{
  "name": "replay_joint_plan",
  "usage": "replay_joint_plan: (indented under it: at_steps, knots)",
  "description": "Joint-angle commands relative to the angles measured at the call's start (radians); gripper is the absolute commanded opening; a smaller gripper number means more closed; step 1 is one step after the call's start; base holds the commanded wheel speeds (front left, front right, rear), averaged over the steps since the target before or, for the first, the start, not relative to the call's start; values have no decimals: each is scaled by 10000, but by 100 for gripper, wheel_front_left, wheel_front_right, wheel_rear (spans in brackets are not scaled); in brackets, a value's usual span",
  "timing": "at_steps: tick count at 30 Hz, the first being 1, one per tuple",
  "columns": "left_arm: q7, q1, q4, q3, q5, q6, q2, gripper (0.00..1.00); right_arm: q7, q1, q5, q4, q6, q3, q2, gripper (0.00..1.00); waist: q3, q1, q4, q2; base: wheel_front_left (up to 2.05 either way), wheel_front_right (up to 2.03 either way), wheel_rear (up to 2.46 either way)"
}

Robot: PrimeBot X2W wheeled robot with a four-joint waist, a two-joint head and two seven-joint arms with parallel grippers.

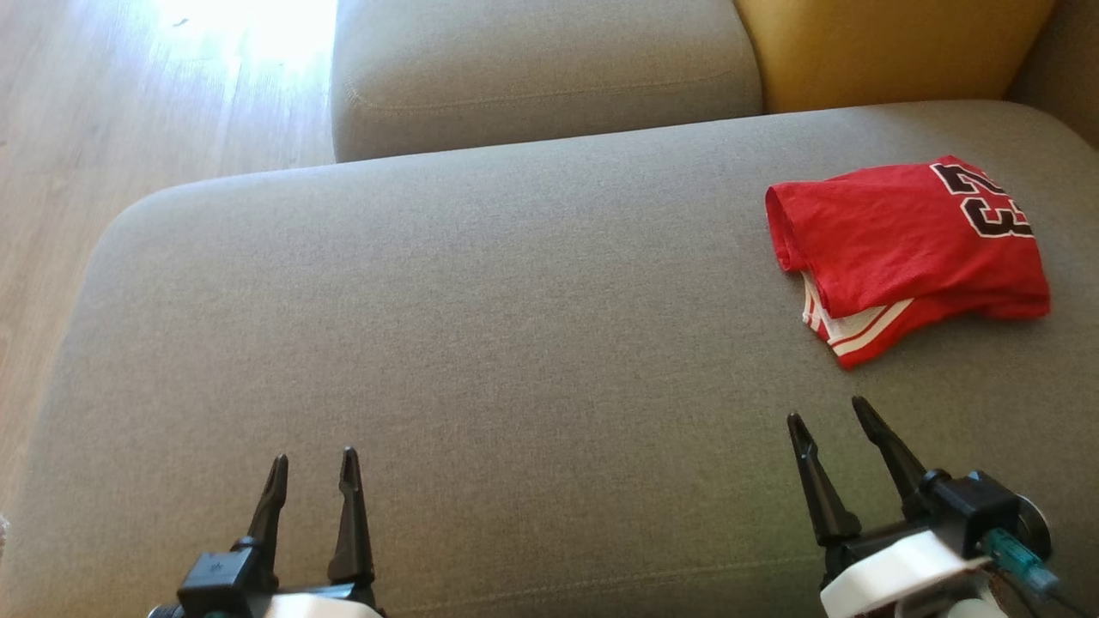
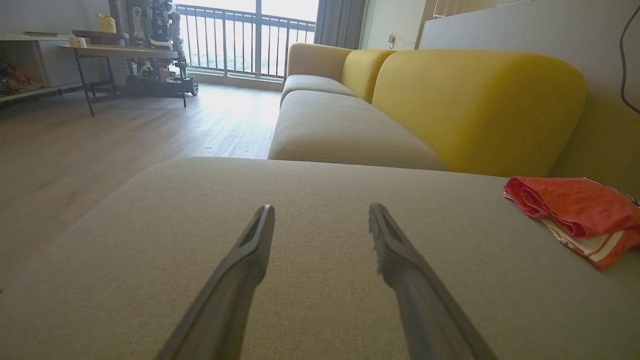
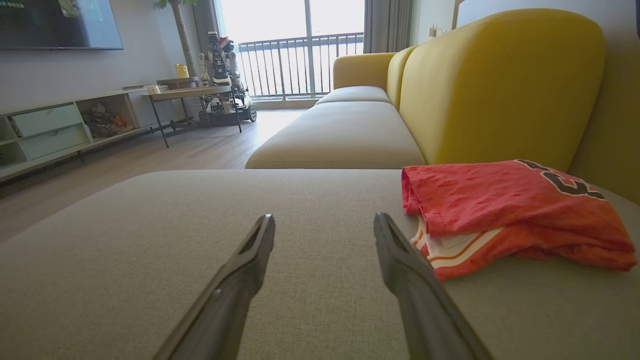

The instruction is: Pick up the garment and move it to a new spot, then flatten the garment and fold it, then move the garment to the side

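The garment [image 1: 901,249] is a red jersey with white stripes and a dark number, folded into a compact bundle on the right side of the grey sofa cushion [image 1: 481,343]. It also lies at the right of the left wrist view [image 2: 580,212] and of the right wrist view [image 3: 505,210]. My right gripper [image 1: 828,412] stands open just in front of the garment, not touching it, with nothing between its fingers [image 3: 400,260]. My left gripper [image 1: 313,459] is open over the cushion's front left, far from the garment, fingers [image 2: 250,250] apart and empty.
A second grey cushion [image 1: 541,77] lies beyond, with yellow backrests [image 1: 884,47] at the far right. Wooden floor [image 1: 103,129] runs along the cushion's left edge. A metal-legged table [image 2: 125,55] and a low cabinet [image 3: 55,130] stand across the room.
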Motion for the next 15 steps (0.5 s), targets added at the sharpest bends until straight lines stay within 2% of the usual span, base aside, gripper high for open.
replay_joint_plan:
  at_steps: [1, 15]
  knots:
    - [-61, -330, -235, 393, 44, -71, -74, 100, -93, -282, 31, -370, -4, 287, 9, 100, -48, 1, -48, 0, 0, 0, 0]
    - [-61, -225, 44, 414, 167, -144, -74, 100, -93, -263, 190, -242, -4, 417, 10, 100, -218, 1, -138, 0, 0, 0, 0]
